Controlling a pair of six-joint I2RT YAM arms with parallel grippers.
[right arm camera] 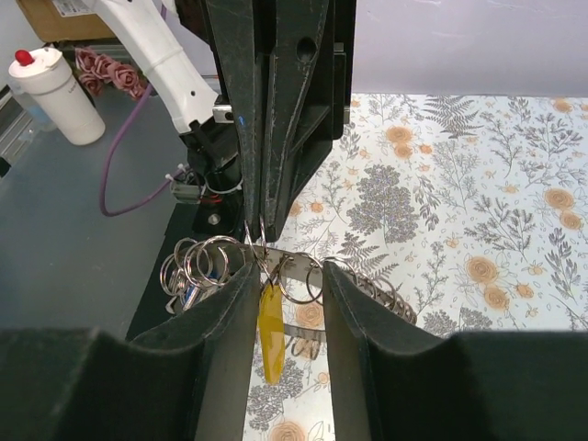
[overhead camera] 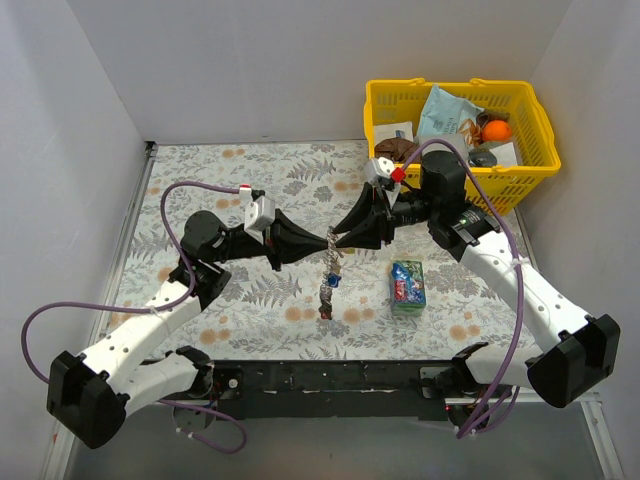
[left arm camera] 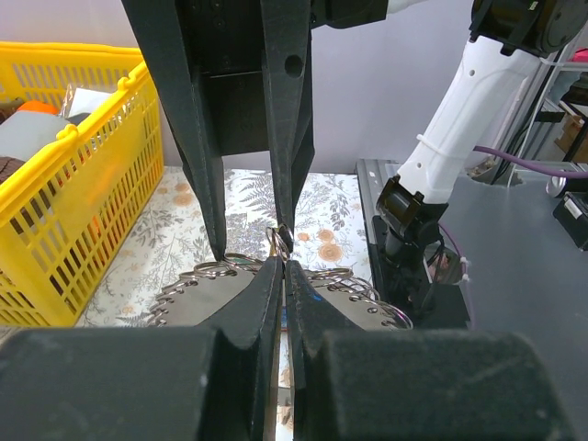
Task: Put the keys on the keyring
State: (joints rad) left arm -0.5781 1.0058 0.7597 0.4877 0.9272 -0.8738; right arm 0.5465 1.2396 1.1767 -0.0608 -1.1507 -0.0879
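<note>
The keyring (overhead camera: 327, 292) is a silver band strung with many small rings; it hangs from where the two grippers meet, above the middle of the table. A blue key (overhead camera: 335, 282) shows on it. My left gripper (overhead camera: 325, 243) is shut on a thin ring at the top of the keyring (left arm camera: 197, 278), its own tips (left arm camera: 284, 265) pressed together. My right gripper (overhead camera: 339, 238) faces it, open, its tips (right arm camera: 291, 268) straddling the keyring (right arm camera: 367, 283). A yellow key (right arm camera: 271, 335) hangs between its fingers. Other keys are hidden among the rings.
A blue-green snack packet (overhead camera: 407, 285) lies right of the hanging keyring. A yellow basket (overhead camera: 385, 100) of odds and ends stands at the back right, close behind the right arm. White walls enclose the floral table mat (overhead camera: 250, 170).
</note>
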